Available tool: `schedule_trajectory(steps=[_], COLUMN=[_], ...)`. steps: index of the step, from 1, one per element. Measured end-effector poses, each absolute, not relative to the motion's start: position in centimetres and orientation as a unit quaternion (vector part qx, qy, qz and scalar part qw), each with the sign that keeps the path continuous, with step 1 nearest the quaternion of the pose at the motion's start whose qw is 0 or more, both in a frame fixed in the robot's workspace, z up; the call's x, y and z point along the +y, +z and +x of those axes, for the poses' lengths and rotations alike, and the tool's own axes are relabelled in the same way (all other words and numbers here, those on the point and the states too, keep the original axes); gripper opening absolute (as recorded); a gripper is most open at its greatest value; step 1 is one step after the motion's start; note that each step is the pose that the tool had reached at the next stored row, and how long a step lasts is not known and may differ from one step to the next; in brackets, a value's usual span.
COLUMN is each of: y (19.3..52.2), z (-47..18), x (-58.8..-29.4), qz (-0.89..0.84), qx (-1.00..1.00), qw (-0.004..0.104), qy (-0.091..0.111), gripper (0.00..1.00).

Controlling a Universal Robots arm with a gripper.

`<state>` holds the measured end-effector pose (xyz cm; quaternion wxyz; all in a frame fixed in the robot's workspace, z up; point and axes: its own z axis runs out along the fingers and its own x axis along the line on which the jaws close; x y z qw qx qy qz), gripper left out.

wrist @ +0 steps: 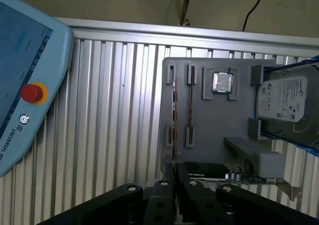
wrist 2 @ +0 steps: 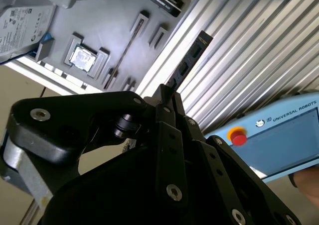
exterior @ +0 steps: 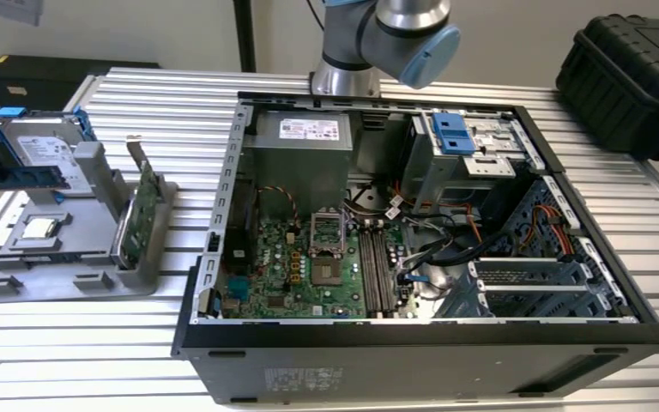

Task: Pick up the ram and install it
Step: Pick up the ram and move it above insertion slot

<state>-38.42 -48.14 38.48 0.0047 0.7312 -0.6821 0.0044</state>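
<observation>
Clearly, the hand [wrist 2: 167,93] is closed on the ram [wrist 2: 188,64]. In the second wrist view its black fingers [wrist 2: 164,116] pinch one end of the dark stick, and the rest juts straight out past the fingertips with its small black chips facing the camera. From that angle the ram is seen against the ribbed metal surface [wrist 2: 249,51], just beside the edge of the gray holder [wrist 2: 104,41]. In the first wrist view the ram shows edge-on as a thin line rising from the fingertips along the holder's side. The holder lies flat on the surface and carries a silver hard drive [wrist: 281,100] in a blue frame, a square processor chip [wrist: 222,82] in its pocket, and a green circuit card [exterior: 141,219] standing on edge. A light blue teach pendant [wrist 2: 279,135] with a red stop button [wrist 2: 238,137] shows close to the camera in both wrist views. In the exterior view the open computer case [exterior: 421,343] lies on its side towards the exterior view's right, close beside the holder. Inside it, the green motherboard [exterior: 295,275] is exposed, with its long memory slots [exterior: 377,266] running side by side. The arm [exterior: 387,34] rises behind the case, and a black carrying case [exterior: 633,77] sits at the far corner.
</observation>
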Motion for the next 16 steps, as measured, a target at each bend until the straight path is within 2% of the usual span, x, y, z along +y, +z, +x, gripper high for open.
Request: schedule_trajectory(steps=[16], y=[38.49], z=[-38.07], x=[-48.14], qz=[0.731], qx=[-0.682], qw=[0.005], qy=[0.004], gripper=[0.00])
